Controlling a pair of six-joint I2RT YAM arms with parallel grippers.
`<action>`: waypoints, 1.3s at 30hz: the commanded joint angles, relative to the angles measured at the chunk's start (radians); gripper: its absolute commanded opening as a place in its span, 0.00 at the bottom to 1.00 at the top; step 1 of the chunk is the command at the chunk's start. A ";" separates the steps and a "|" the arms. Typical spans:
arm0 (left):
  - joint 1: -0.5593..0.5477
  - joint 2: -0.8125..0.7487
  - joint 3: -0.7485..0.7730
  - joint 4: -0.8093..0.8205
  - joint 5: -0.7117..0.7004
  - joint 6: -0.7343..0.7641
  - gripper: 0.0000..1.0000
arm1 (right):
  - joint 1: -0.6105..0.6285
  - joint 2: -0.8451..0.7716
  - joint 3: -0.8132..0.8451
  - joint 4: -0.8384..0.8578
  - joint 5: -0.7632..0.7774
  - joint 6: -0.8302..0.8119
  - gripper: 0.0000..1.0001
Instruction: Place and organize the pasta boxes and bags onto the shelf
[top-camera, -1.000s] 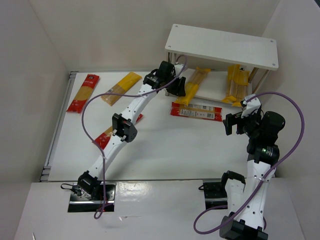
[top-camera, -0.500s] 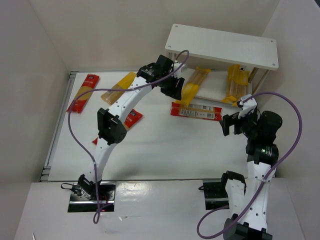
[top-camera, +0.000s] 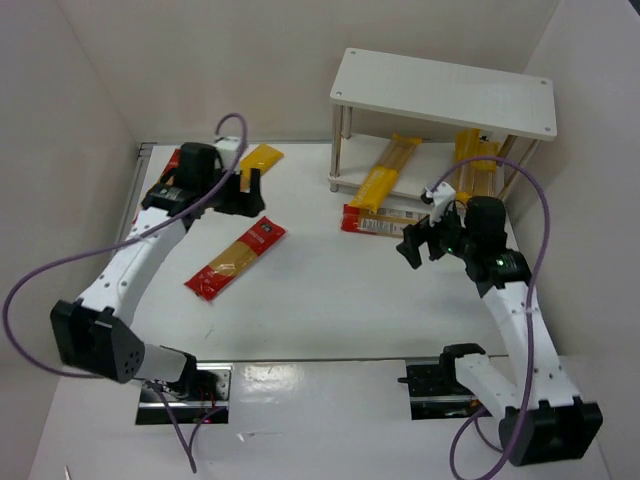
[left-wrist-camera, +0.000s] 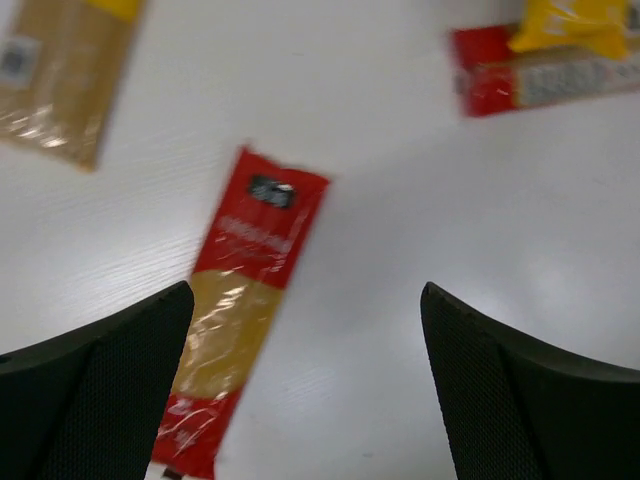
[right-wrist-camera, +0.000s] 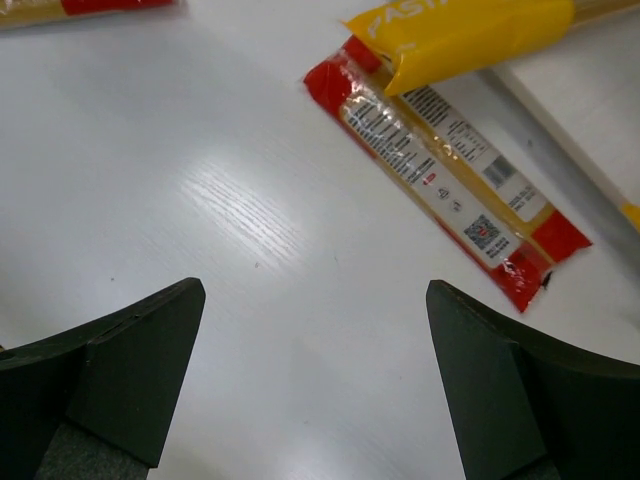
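My left gripper (top-camera: 243, 190) hangs open over the table's left side, beside a yellow-orange pack (top-camera: 262, 156). In the left wrist view the left gripper (left-wrist-camera: 305, 385) holds nothing; a red pack with a clear window (left-wrist-camera: 245, 300) lies below, near the left finger. That red pack (top-camera: 237, 258) lies slantwise on the table. Another red pack (top-camera: 385, 222) lies in front of the shelf (top-camera: 445, 92). Two yellow packs (top-camera: 385, 172) (top-camera: 475, 165) rest on its lower tier, the left one sticking out over the red pack. My right gripper (top-camera: 418, 243) is open just near that red pack (right-wrist-camera: 440, 160), apart from it.
A further red pack (top-camera: 172, 158) peeks out behind the left arm at the table's far left edge. Walls close in the table on the left, back and right. The shelf's thin legs (top-camera: 338, 150) stand at the back right.
My left gripper opened, leaving the yellow pack on the lower tier, and the arm swung away to the left. My right gripper moved left toward the red pack.
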 joint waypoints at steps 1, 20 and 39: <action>0.119 -0.188 -0.149 0.148 -0.101 -0.004 1.00 | 0.100 0.108 0.029 0.161 0.173 0.129 1.00; 0.558 -0.470 -0.473 0.302 -0.123 0.036 1.00 | 0.321 0.834 0.380 0.451 0.772 0.674 0.88; 0.558 -0.479 -0.473 0.302 -0.114 0.046 1.00 | 0.331 0.977 0.421 0.447 0.719 0.792 0.75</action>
